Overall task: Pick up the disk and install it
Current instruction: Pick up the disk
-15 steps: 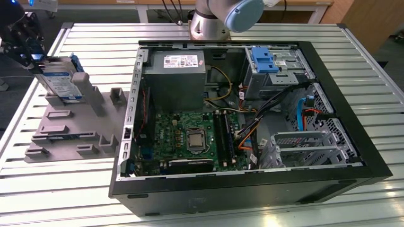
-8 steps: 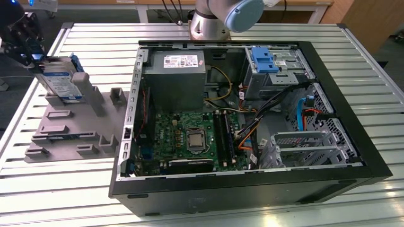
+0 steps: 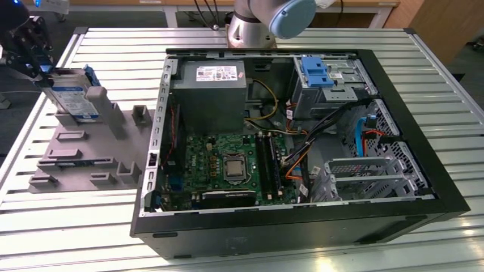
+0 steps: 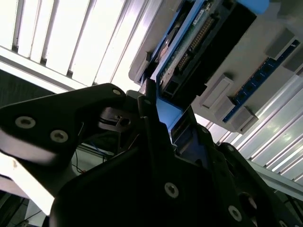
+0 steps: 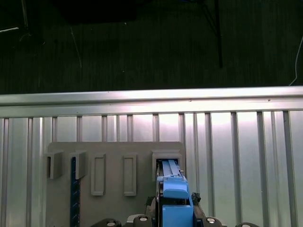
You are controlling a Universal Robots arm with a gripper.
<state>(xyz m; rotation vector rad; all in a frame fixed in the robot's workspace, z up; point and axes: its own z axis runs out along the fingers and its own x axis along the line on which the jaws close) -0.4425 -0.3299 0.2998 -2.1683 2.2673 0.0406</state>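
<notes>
Arm (image 3: 264,20) reaches out to the exterior view's left — tool (image 3: 39,67) tipped down, dark fingers (image 4: 150,113) pinched on the disk (image 3: 72,96).

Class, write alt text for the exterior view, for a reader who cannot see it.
A robot gripper grips the disk, which stands on edge in a grey holder at the exterior view's left on a slatted metal table. An open computer case lies beside it, motherboard exposed.
</notes>
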